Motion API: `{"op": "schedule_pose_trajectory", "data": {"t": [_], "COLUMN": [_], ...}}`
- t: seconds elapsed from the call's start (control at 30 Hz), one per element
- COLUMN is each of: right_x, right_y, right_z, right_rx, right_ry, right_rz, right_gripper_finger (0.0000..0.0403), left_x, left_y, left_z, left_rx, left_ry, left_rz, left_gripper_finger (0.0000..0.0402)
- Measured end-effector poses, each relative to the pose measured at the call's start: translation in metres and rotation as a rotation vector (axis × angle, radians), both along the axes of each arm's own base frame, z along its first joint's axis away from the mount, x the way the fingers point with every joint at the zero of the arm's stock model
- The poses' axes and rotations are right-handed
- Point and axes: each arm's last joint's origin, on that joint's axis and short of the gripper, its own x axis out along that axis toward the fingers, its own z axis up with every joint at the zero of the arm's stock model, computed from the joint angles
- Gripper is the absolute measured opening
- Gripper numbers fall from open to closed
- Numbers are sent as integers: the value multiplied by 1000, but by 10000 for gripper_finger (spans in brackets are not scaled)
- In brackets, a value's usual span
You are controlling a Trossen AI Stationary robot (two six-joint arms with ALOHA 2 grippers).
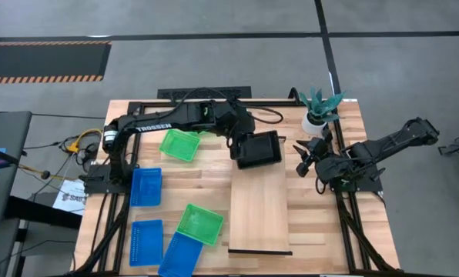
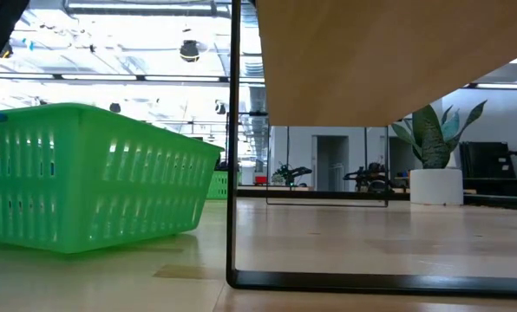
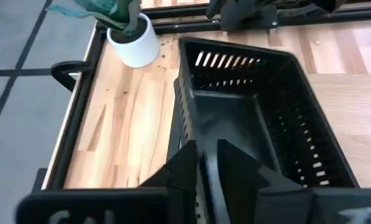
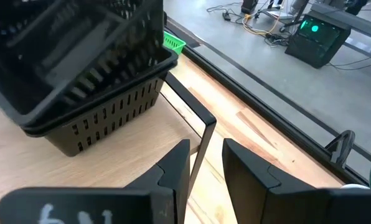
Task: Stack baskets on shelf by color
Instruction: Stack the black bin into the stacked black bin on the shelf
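Black baskets (image 3: pixel 248 106) sit directly ahead of our left gripper (image 3: pixel 207 165), nearly closed astride their near wall.

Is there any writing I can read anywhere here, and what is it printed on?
"TROSSEN": white letters along the left arm, seen from above.
Paper sheet at the table's left edge: dark print, too small to read.
White marks on each wrist mount, in both wrist views: cut off, unreadable.
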Motion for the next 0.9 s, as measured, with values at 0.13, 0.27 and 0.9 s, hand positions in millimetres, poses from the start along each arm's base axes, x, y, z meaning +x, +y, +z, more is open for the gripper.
{"op": "schedule_pose_trajectory", "data": {"t": [0.13, 0.27, 0.9], "right_x": [0, 0, -1], "right_y": [0, 0, 3], "right_z": [0, 0, -1], "right_rx": [0, 0, -7], "right_ry": [0, 0, 13], "right_rz": [0, 0, 25], "right_gripper_finger": [118, 118, 118], "left_x": [0, -1, -1], "left_y": [1, 2, -81], "left_z": [0, 6, -16], "left_rx": [32, 45, -189], "left_ry": [2, -11, 66], "left_rz": [40, 75, 115], "left_gripper_finger": [91, 111, 2]}}
